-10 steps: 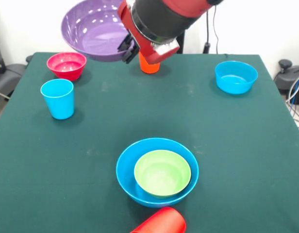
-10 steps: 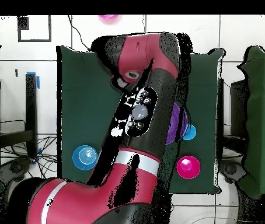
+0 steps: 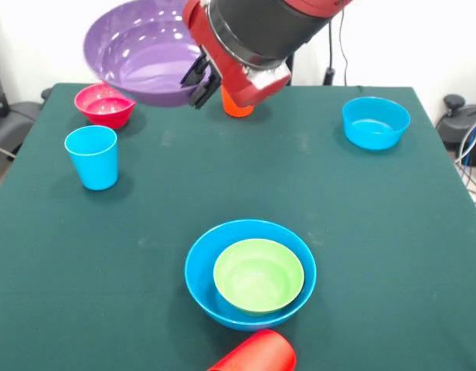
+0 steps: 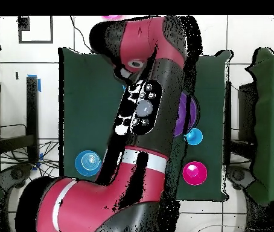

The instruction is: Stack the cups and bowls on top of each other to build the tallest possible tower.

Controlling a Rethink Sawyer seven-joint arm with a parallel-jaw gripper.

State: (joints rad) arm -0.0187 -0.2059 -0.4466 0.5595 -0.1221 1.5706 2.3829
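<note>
My gripper is shut on the rim of the big purple bowl and holds it tilted, high above the table's far left. A sliver of that bowl shows in the overhead view. A lime green bowl sits nested in a blue bowl near the front. A small crimson bowl and a light blue cup stand at the left. An orange cup is partly hidden behind the gripper. A second blue bowl is at the far right. A red cup lies on its side at the front edge.
In the overhead view the arm covers most of the table; a blue bowl, the light blue cup and the crimson bowl show beside it. A pink bowl lies past the table's front edge.
The gripper has carried the purple bowl a little to the left and lower in the front view. The arm has shifted in the overhead view. The other pieces have not moved.
</note>
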